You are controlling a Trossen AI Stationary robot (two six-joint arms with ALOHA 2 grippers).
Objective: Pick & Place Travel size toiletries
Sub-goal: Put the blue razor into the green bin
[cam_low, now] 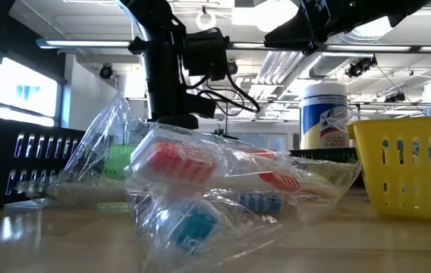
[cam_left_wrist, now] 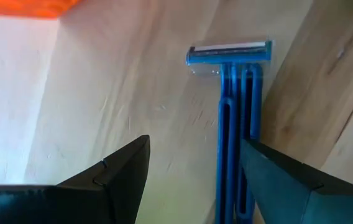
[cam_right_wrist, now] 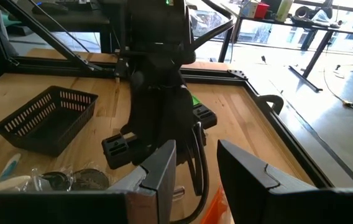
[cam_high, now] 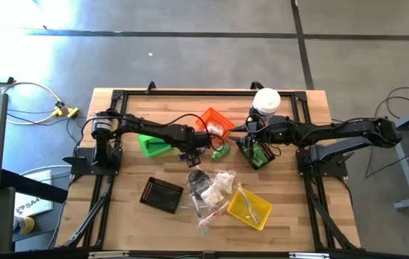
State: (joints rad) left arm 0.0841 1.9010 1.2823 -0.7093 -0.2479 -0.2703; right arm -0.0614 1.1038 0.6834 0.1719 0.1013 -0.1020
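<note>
Blue plastic marks the razor (cam_left_wrist: 235,124), flat on the wood between the left gripper (cam_left_wrist: 192,180)'s spread, empty fingers, nearer one finger than the other. Its handle runs lengthwise away from the wrist, blade head at the far end. This looks like the approach before the pick; next the gripper should drop, centre on the handle and clamp. Beyond the head sits the orange bin (cam_left_wrist: 21,7). The right gripper (cam_right_wrist: 195,168) waits part open, holding nothing.
</note>
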